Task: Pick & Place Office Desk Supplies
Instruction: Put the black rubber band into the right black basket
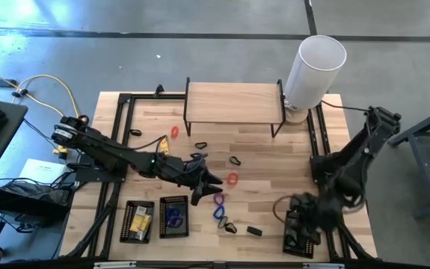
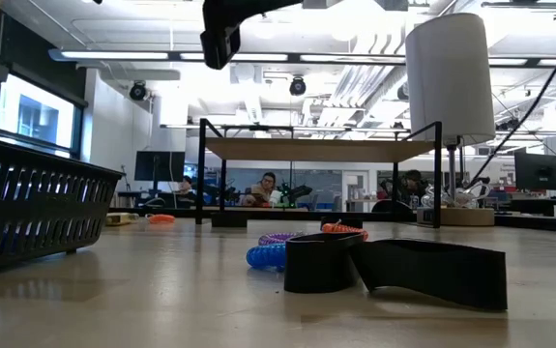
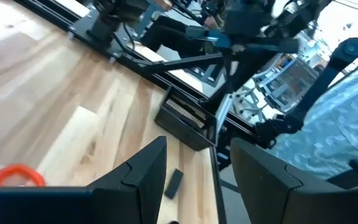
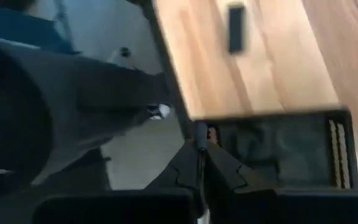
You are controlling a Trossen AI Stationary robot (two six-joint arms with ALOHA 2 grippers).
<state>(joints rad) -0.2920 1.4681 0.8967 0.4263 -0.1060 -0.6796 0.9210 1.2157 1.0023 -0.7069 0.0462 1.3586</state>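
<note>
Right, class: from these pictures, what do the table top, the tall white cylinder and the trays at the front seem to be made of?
Table top: looks like pale wood in joined strips, matte; grain and plank seams show.
Tall white cylinder: smooth, plain white, hollow at the top; possibly rolled paper or plastic, the look leaves it open.
Trays: black with slotted openwork walls, likely plastic or coated metal mesh.

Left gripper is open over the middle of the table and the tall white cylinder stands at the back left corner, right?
Not quite. The white cylinder stands at the back right corner, as the high view shows. The left gripper is indeed open over the middle of the table.
</note>
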